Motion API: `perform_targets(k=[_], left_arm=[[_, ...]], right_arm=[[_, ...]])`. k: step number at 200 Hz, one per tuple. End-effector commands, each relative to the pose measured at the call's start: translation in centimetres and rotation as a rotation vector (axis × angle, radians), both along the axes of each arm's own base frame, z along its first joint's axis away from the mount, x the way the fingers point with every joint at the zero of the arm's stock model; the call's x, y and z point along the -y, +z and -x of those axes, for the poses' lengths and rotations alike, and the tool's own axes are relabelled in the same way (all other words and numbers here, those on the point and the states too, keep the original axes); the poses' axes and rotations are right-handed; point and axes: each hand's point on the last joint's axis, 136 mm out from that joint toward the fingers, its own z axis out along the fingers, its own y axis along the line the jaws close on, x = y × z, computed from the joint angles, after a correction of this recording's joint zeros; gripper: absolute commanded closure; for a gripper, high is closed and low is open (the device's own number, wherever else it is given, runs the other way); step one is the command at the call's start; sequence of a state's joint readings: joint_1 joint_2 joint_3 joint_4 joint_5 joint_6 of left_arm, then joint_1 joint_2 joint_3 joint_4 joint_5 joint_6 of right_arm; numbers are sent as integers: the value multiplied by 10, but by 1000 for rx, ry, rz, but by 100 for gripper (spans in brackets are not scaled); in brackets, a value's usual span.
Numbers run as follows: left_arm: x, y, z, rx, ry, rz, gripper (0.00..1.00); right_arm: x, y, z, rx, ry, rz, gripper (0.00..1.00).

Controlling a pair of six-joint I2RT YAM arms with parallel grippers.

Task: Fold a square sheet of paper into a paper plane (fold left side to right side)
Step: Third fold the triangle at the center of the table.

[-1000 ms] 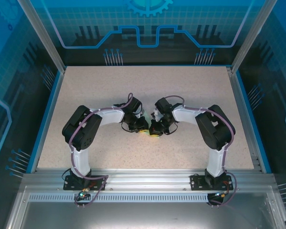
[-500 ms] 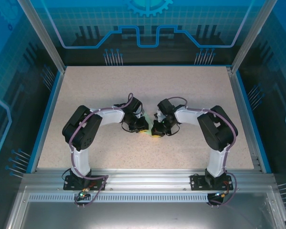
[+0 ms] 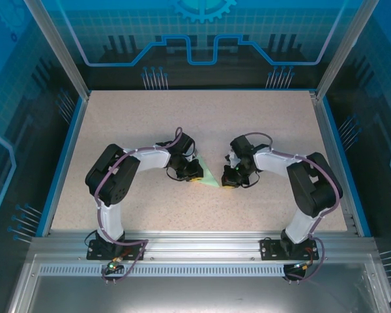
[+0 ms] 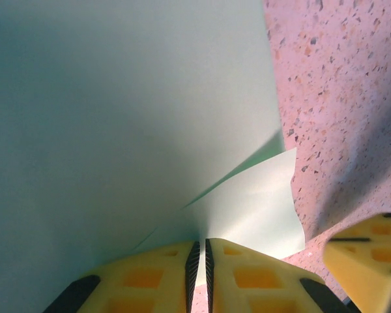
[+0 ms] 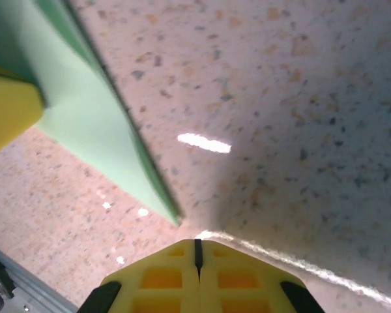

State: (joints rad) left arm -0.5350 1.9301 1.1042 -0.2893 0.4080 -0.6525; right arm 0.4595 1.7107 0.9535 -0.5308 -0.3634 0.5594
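Note:
The pale mint-green sheet of paper lies folded into a narrow pointed paper plane shape at the table's middle, its sharp tip toward the near right. My left gripper is part open at it: in the left wrist view the paper runs in between the yellow fingertips, with a lower flap spread on the table. My right gripper is shut on nothing, just right of the tip. In the right wrist view the paper ends a little ahead of my right gripper, apart from it.
The speckled beige tabletop stretches behind and to both sides of the arms. A blue rim and metal frame posts enclose it. An aluminium rail runs along the near edge.
My right gripper has drawn away to the right, off the paper, and the paper's pointed tip now lies uncovered. The left gripper has stayed in place, part open at the paper.

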Motion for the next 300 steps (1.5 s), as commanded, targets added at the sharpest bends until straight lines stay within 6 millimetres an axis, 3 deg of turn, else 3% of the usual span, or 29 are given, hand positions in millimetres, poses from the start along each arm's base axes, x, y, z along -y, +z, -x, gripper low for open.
perform_targets(k=[1,44,96,122,151,181,207,233,252,300], left_arm=[[-25,-37,18,-83,21,-152,82],[-25,-32,19,-73,19,-152,82],[-21,-14,14,-34,13,-119,81],[-7,2,16,-6,-21,-81,79],[16,20,18,9,-58,-14,79],[29,23,20,-5,-74,12,83],[24,24,17,8,-60,-18,84],[10,41,12,63,-44,-77,80],[12,54,11,81,-44,-45,78],[27,38,14,18,-46,13,82]], right_arm=[[-17,25,-8,61,46,-56,100],[-49,2,-12,33,92,-49,100],[-18,-28,4,-49,74,99,100],[-12,-37,13,-74,75,115,100],[-11,-41,13,-74,70,121,100],[-11,-42,12,-74,72,121,100],[-11,-42,12,-74,74,123,100],[-9,-42,12,-75,75,123,100],[-10,-42,12,-75,77,118,100],[-11,-42,11,-76,77,113,100]])
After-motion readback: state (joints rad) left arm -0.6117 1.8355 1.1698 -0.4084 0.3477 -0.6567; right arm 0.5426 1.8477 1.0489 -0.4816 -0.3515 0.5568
